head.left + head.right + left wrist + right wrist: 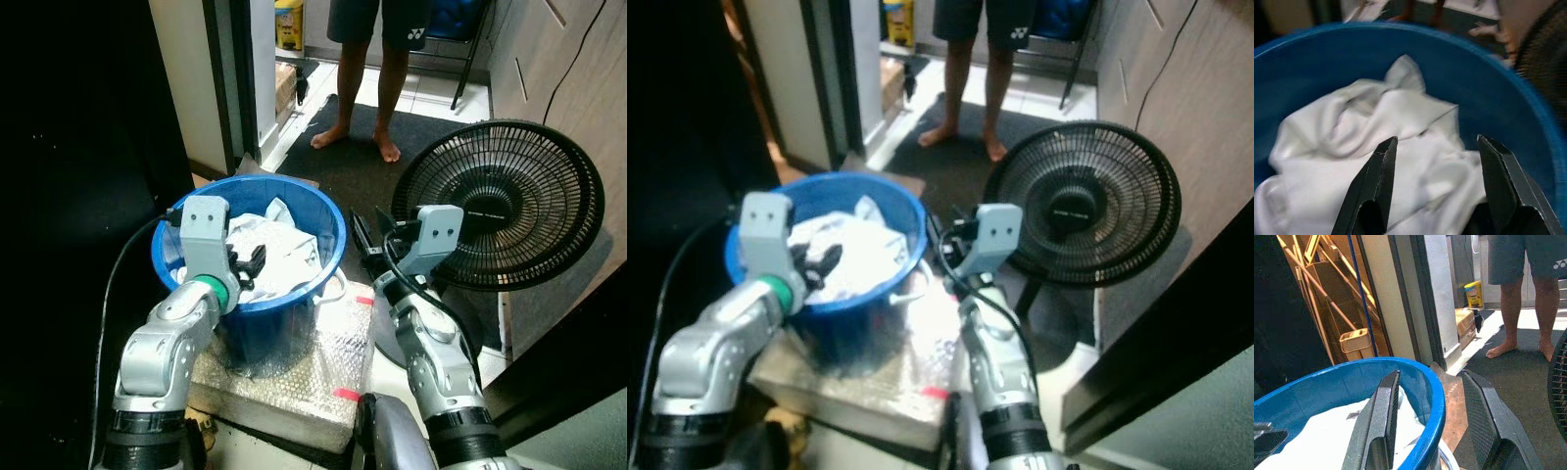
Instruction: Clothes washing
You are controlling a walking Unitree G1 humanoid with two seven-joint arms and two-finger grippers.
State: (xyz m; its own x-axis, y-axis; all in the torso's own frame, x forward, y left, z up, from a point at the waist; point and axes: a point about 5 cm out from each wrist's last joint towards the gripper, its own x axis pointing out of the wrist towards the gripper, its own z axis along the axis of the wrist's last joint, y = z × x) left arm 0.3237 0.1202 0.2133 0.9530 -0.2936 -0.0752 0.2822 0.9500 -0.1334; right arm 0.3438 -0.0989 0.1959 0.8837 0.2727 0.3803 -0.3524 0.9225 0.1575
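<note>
The step in hand looks like the pickup of laundry: a crumpled white cotton garment (277, 257) lies heaped inside a round blue plastic tub (324, 217), which stands on a pale block wrapped in bubble film (299, 382) on the floor.

The left end effector (251, 264) hovers over the near rim of the tub, its two black fingers (1376, 186) spread apart just above the cloth, with nothing between them. The next move likely calls for lowering it into the heap and closing on a thick fold, taking care not to catch the tub wall.

The right end effector (368, 243) hangs outside the tub, beside its right rim, with its fingers also spread; in the right wrist view one finger (1382, 423) lines up with the rim and the other sits outside it.

Both silver arms are bent at the elbow and raised forward, the left forearm angled up toward the tub.

A black round floor fan (509, 206) stands just to the right, and a barefoot person (377, 59) stands on a dark mat beyond.
</note>
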